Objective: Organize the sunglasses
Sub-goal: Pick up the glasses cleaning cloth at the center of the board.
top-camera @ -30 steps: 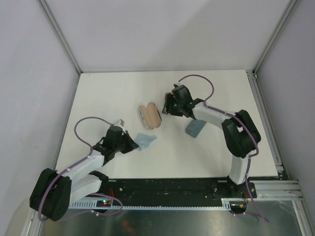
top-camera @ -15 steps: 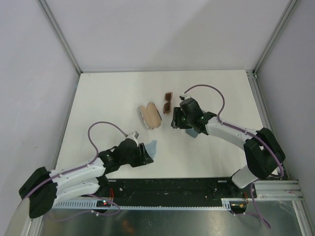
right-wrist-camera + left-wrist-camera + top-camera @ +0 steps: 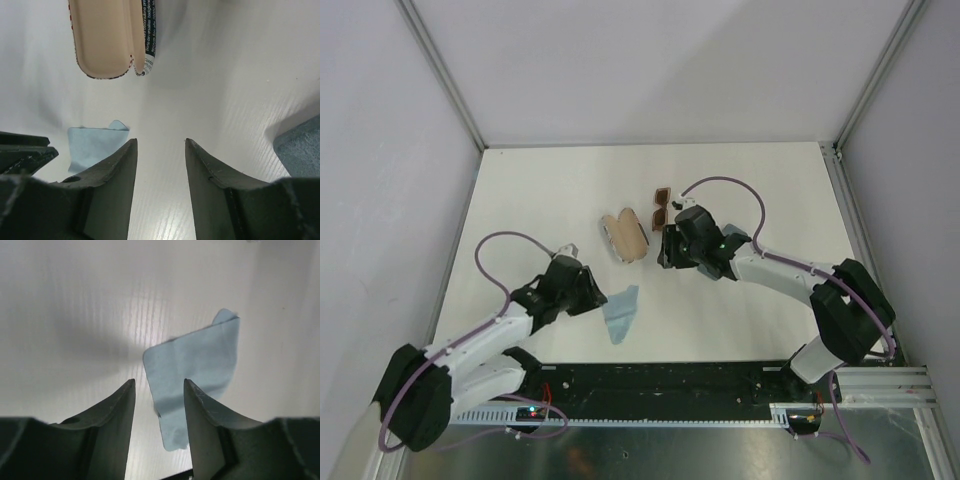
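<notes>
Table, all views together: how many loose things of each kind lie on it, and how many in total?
Brown-framed sunglasses: 1
Open oblong case with beige lining: 1
Light blue flat cloth: 1
Grey-blue textured item, partly seen: 1
Total: 4

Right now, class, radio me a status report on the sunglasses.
Left hand and right hand open, empty. Brown sunglasses outside open case. Nothing visibly blocking.

Sunglasses (image 3: 662, 206) just right of open case (image 3: 625, 237); cloth (image 3: 620, 312) nearer — well apart.
</notes>
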### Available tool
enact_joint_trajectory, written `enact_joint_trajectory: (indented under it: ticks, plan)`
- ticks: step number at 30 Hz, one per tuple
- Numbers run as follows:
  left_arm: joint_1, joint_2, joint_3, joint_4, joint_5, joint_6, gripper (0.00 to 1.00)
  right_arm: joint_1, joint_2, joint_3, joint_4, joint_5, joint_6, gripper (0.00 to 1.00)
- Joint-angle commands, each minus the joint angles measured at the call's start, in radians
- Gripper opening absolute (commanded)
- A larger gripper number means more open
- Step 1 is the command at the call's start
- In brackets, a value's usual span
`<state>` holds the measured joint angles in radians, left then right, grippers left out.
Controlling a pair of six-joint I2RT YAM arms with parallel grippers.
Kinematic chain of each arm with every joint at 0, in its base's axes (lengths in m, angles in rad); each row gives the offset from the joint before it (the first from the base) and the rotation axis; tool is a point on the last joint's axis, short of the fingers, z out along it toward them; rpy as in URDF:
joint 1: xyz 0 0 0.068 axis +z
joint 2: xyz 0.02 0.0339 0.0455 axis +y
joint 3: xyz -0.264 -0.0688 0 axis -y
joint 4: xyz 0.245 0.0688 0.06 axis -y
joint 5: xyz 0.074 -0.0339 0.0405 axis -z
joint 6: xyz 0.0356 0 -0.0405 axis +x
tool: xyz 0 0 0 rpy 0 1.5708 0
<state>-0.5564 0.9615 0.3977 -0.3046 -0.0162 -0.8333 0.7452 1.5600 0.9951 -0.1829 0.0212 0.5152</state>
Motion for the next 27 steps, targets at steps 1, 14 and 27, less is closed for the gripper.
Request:
enact_joint_trajectory:
  ticks: [1, 14, 27]
  plan:
    - [0.014, 0.096, 0.088, -0.004, -0.083, 0.102, 0.47, 0.008, 0.014, -0.002, 0.045, -0.009, 0.006, 0.47]
    - [0.014, 0.221, 0.115, 0.002, -0.042, 0.147, 0.38, 0.011, 0.027, -0.002, 0.052, -0.009, 0.017, 0.46]
    - [-0.008, 0.315, 0.117, 0.055, 0.005, 0.134, 0.32, 0.017, 0.011, -0.004, 0.047, -0.027, 0.021, 0.45]
